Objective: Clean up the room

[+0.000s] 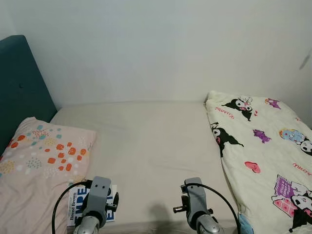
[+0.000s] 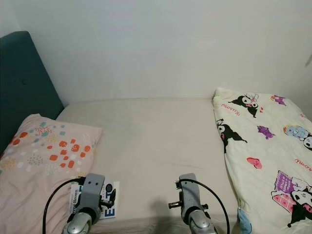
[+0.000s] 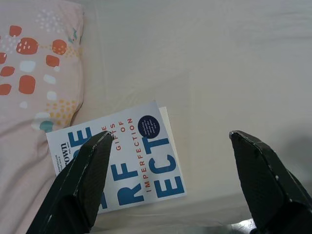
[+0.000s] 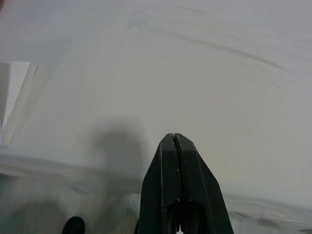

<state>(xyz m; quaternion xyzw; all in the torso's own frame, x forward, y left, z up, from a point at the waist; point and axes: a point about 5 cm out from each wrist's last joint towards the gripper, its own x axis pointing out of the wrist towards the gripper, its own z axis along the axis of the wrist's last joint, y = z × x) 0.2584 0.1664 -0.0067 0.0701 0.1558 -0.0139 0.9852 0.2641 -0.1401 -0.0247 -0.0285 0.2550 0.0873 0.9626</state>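
Both pincers are hovering low over the near edge of the bed as I am watching the feeds. My left gripper [image 3: 168, 141] is hanging with its two long, matte black fingers [image 3: 80, 183] spread wide apart, released and grasping nothing, poised above a paperback book [image 3: 126, 156]. That book is lying flat on the cream bedsheet [image 1: 151, 146], face up, its glossy white cover carrying big blue block letters, thin red lettering and a dark round badge. One end of it is sitting on the pillow [image 1: 41, 163], close to the mattress's front edge. The pillow is looking soft and plump, pale pink cotton dotted with orange, teal and white blobs.

My right gripper [image 4: 174, 139] is clenched, its tapered fingers pressed together into one narrow black wedge, holding nothing, floating over bare, faintly creased sheet; its shadow is falling on the fabric beneath.

Across the bed on my right, a cream quilt [image 1: 265, 151] printed with cartoon characters in black, purple and pink is lying spread out, slightly rumpled. A padded teal headboard [image 1: 19, 83] is rising on my left against a plain white wall [image 1: 161, 48].
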